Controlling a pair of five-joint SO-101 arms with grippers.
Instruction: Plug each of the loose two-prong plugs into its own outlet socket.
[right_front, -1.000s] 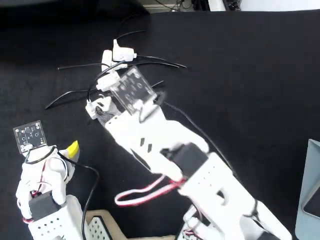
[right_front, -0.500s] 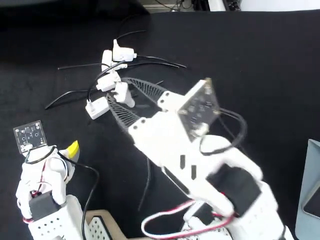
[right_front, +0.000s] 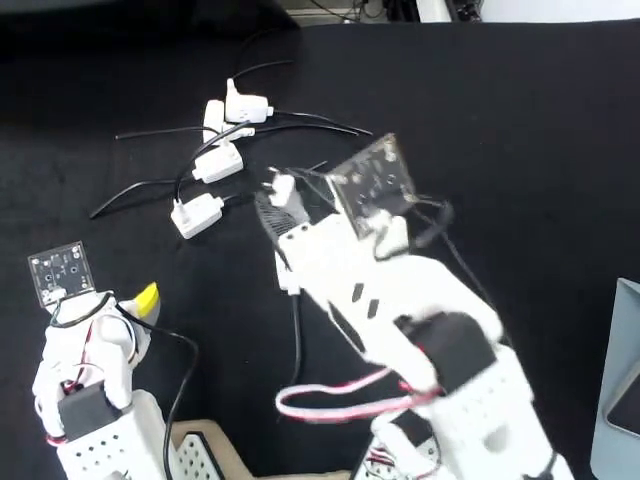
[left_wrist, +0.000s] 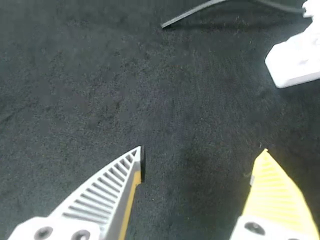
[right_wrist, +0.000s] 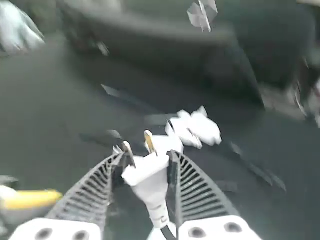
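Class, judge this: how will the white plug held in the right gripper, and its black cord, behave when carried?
The plug looks like rigid moulded plastic, so it probably won't bend in the right gripper. It seems small and light. Its thin black cord hangs loosely, so it is likely floppy and may drag.

The tabletop (right_front: 540, 120) is plain black cloth. The plug (right_wrist: 146, 176) in the right hand (right_wrist: 147, 156) is white with brassy prongs, and that hand's ribbed fingers (right_wrist: 197, 192) are black. The left hand (left_wrist: 201, 151) has one yellow finger (left_wrist: 274, 192) and one white, both hatched with ribs. Toward the far left corner the sockets (right_front: 197, 213) are white, their cords (right_front: 130, 190) black.
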